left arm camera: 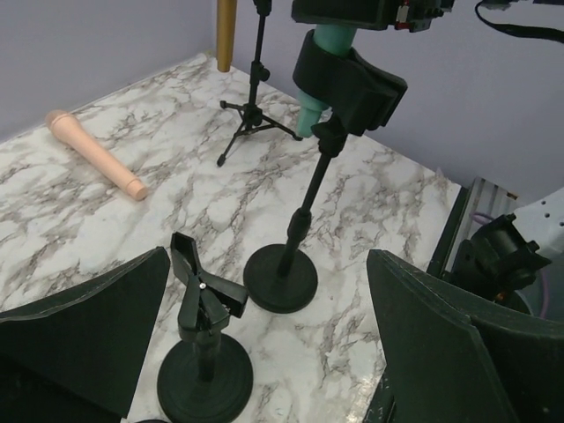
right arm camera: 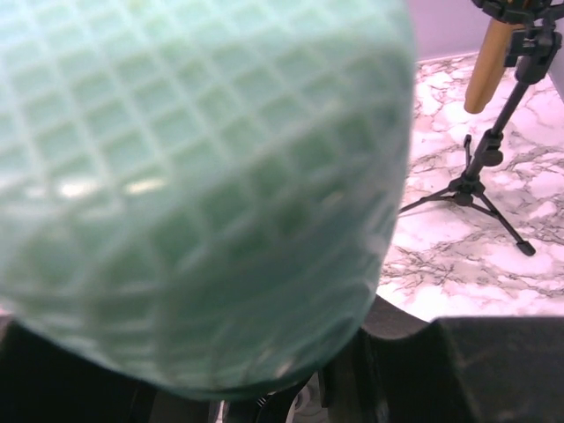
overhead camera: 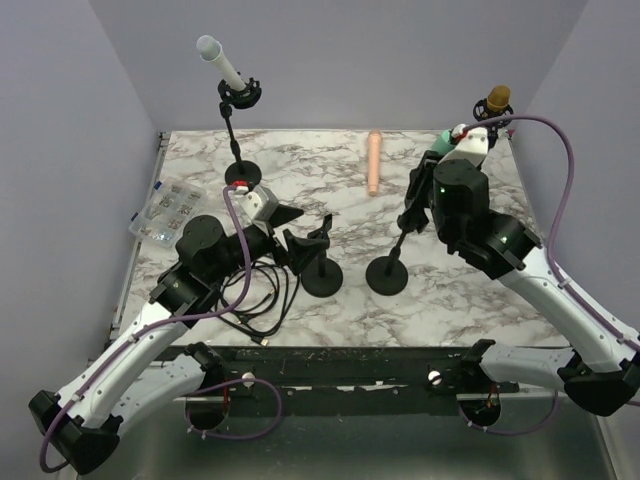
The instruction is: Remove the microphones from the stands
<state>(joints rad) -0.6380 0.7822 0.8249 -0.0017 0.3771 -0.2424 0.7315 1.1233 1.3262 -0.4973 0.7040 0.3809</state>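
Now, step in hand: the grip looks made and the pull-out not yet done; the green microphone (left arm camera: 333,40) sits in the clip (left arm camera: 352,84) of the round-base stand (left arm camera: 304,211).
Right end effector (left arm camera: 352,11): pinching the green microphone just above the clip; the meshed head fills the right wrist view.
Left end effector (left arm camera: 267,264): spread wide, holding nothing, high over the near worktop (left arm camera: 176,203) beside an empty stand (left arm camera: 204,304); it faces the loaded stand's base without touching it.
Where: right of centre, held up off the marble by the stand.
Long axis: steep, a little off upright, running straight through the clip.
Pointing: head up into the right end effector, tail down toward the worktop, showing just below the clip.
Next move calls for: a draw along that axis, up and out of the clip, keeping the pinch firm. The clip looks snug, so I judge the stand may lift or tip with it; the free left end effector could pin the base.
Nearby: pink microphone (left arm camera: 92,154) lying flat toward the far side, and a tripod stand (left arm camera: 256,97) far right, both apart from the loaded stand.
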